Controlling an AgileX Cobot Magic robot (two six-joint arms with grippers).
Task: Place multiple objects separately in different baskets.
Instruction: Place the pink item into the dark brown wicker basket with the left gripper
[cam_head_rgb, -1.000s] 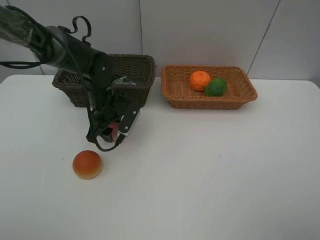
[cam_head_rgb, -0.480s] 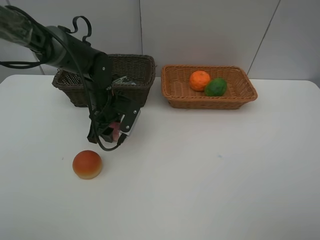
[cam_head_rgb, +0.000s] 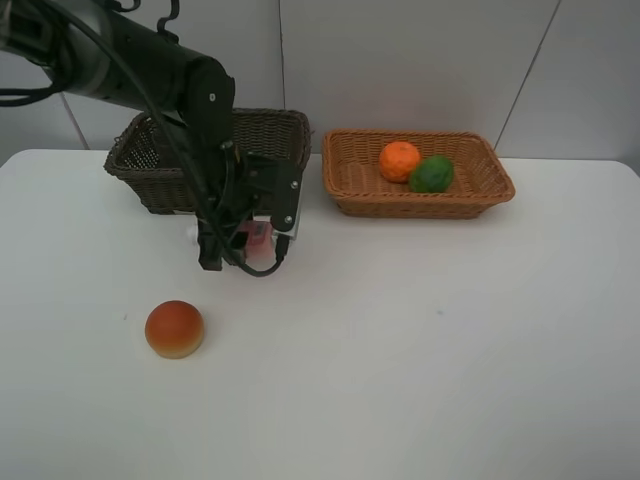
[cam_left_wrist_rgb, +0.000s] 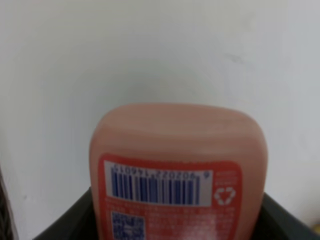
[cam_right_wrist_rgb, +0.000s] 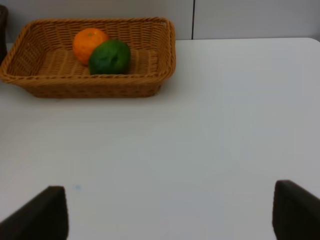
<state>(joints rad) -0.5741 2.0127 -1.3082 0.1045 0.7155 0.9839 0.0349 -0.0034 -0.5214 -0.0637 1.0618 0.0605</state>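
Note:
My left gripper (cam_head_rgb: 245, 240) is shut on the pink bottle (cam_head_rgb: 256, 233), holding it just above the table in front of the dark brown basket (cam_head_rgb: 275, 128). In the left wrist view the pink bottle (cam_left_wrist_rgb: 177, 165) fills the lower middle of the frame, barcode label showing, with a dark finger at each side. A red-orange peach (cam_head_rgb: 174, 328) lies on the table at the front left. The orange (cam_head_rgb: 399, 160) and the green lime (cam_head_rgb: 431, 174) rest side by side in the light tan basket (cam_head_rgb: 492, 166). My right gripper (cam_right_wrist_rgb: 170, 215) is open and holds nothing, its view facing the tan basket (cam_right_wrist_rgb: 169, 45).
The left arm and its cables cover much of the dark basket's front and inside. A white wall stands right behind both baskets. The right arm does not show in the high view.
The left arm has risen and moved right and back toward the dark basket, carrying the pink bottle. The peach, orange and lime have not moved.

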